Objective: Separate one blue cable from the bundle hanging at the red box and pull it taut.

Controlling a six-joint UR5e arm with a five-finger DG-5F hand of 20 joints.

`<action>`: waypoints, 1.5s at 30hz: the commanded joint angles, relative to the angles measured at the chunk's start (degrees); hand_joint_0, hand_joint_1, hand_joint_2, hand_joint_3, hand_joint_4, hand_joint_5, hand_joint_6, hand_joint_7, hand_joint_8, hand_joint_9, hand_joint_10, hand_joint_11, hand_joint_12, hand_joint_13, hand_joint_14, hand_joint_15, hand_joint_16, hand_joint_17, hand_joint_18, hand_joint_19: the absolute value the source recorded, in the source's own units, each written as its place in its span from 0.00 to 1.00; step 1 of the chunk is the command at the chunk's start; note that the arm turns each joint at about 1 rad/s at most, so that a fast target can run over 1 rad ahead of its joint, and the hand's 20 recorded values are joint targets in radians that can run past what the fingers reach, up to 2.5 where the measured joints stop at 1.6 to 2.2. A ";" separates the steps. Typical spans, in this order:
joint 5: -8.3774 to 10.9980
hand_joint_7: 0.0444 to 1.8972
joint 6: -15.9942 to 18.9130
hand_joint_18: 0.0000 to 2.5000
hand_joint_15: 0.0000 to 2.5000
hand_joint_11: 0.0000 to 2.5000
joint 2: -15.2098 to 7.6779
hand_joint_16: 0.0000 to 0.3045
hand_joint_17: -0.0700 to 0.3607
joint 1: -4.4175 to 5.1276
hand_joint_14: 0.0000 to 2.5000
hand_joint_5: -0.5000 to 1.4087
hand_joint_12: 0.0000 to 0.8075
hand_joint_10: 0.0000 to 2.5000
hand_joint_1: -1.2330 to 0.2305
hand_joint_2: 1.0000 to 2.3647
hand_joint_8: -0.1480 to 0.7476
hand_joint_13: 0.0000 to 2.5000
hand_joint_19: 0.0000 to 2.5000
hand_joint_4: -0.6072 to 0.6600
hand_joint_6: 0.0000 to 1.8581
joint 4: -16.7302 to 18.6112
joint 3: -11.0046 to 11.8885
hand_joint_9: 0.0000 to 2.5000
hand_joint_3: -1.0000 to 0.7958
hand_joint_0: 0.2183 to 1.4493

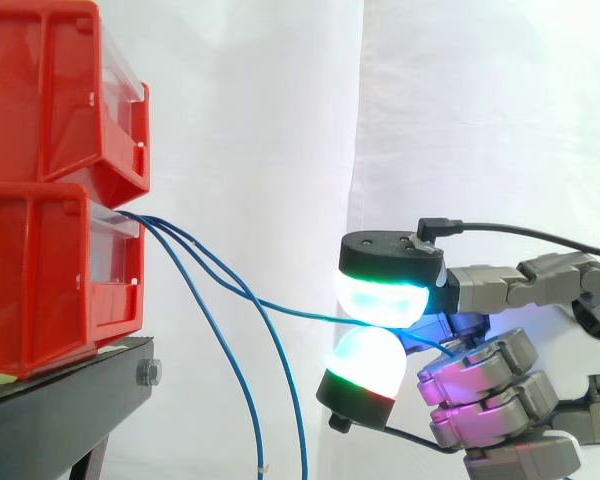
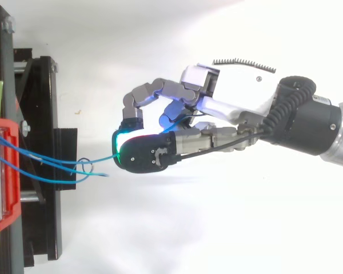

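Your robot hand (image 1: 390, 262) pinches one blue cable (image 1: 290, 309) between two glowing pads. The cable slants down from the red box (image 1: 50, 270), then runs nearly level rightward to the pads. The other blue cables (image 1: 230, 370) hang down, their ends cut off below.

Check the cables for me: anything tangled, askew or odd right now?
One thing: in the top view the blue cables cross in a small loop just off the stand, possibly a snag or only overlap. The hand pinches one cable, which sags in a curve, not taut; two others hang free. Bins sit square.
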 commanded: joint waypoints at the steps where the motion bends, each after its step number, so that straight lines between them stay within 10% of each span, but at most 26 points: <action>1: 0.00 0.62 0.00 0.55 0.59 0.68 -0.02 0.15 0.41 0.02 1.00 0.16 0.48 0.60 0.35 0.02 0.52 0.39 0.57 0.59 0.46 -0.09 0.00 0.41 0.44 0.35; 22: 0.09 0.73 0.17 0.55 0.60 0.68 0.07 0.14 0.39 0.20 1.00 0.16 0.46 0.63 0.30 0.02 0.50 0.40 0.58 0.33 0.48 -0.09 0.00 0.42 0.50 0.40; 45: 0.00 0.75 -0.44 0.56 0.61 0.67 -0.02 0.14 0.39 0.90 1.00 0.16 0.47 0.71 0.31 0.02 0.51 0.40 0.58 0.36 0.48 -0.09 0.00 0.42 0.53 0.40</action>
